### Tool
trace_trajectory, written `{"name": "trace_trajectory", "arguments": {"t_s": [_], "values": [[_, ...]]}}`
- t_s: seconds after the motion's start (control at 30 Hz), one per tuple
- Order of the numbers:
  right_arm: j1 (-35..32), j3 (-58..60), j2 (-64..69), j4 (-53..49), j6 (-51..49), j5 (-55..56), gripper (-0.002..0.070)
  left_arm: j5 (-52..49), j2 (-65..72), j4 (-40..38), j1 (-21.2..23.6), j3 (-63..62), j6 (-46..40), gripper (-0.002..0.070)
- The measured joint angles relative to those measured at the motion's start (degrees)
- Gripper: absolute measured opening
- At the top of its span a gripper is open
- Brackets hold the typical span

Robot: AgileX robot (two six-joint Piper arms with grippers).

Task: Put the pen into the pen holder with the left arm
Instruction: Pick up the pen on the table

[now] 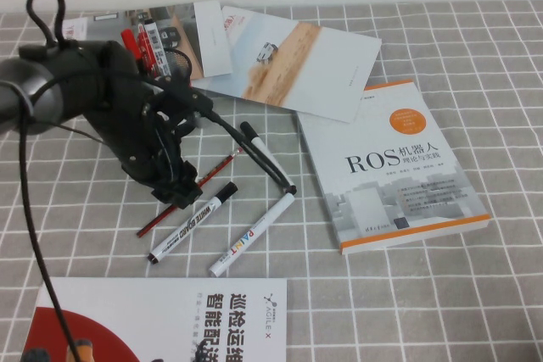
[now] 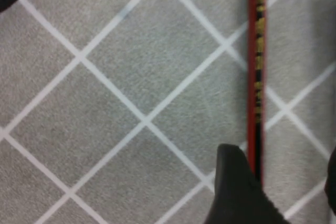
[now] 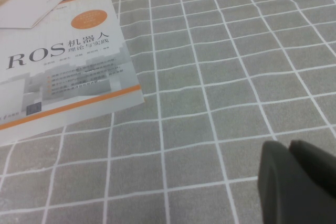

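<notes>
High view: the left arm (image 1: pixel 81 95) reaches in from the left edge of the table (image 1: pixel 441 294), bent down so that the left pincer (image 1: pixel 176 186) sits low over the pen (image 1: pixel 191 190), which lies flat and slantwise on the checked cloth in the left half of the table. Two white markers (image 1: pixel 193 221) lie just beside the pen toward the near edge, and a third (image 1: pixel 265 157) lies toward the middle. The pen holder (image 1: pixel 163 61) stands behind the arm near the far left corner, with red pens in it. A ROS book (image 1: pixel 390 167) lies right of the middle, two leaflets (image 1: pixel 293 61) lie at the far edge, and a brochure (image 1: pixel 170 320) lies at the near edge. The right pincer does not show here.

Left wrist view: the left pincer (image 2: pixel 283 192) is spread, one dark finger (image 2: pixel 236 187) beside the pen (image 2: pixel 256 72) and the other just past it at the picture's border, so the pen lies between them on the cloth, not yet pinched.

Right wrist view: the right pincer (image 3: pixel 299 182) hangs above bare cloth, apart from the ROS book (image 3: pixel 63 77), its fingers pressed together.
</notes>
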State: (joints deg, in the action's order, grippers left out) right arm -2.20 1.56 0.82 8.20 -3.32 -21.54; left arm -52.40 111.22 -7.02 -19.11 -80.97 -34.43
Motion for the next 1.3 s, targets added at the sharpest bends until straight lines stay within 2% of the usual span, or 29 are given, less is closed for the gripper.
{"name": "trace_trajectory", "arguments": {"t_s": [0.43, 0.67, 0.83, 1.13, 1.3], "values": [[0.00, 0.00, 0.00, 0.00, 0.00, 0.00, -0.0015, 1.40, 3.46, 2.30, 0.00, -0.36, -1.17, 0.0314], [0.00, 0.00, 0.00, 0.00, 0.00, 0.00, -0.0015, 1.38, 3.70, 2.94, -0.15, -0.54, -1.17, 0.0288], [0.00, 0.00, 0.00, 0.00, 0.00, 0.00, -0.0015, 1.27, 3.70, 3.53, -0.41, -0.54, -1.17, 0.0223], [0.00, 0.00, 0.00, 0.00, 0.00, 0.00, -0.0015, 0.91, 3.70, 3.78, -0.41, -0.54, -1.17, 0.0041], [0.00, 0.00, 0.00, 0.00, 0.00, 0.00, -0.0015, 0.34, 3.70, 4.21, -0.41, -0.63, 0.09, 0.0025]]}}
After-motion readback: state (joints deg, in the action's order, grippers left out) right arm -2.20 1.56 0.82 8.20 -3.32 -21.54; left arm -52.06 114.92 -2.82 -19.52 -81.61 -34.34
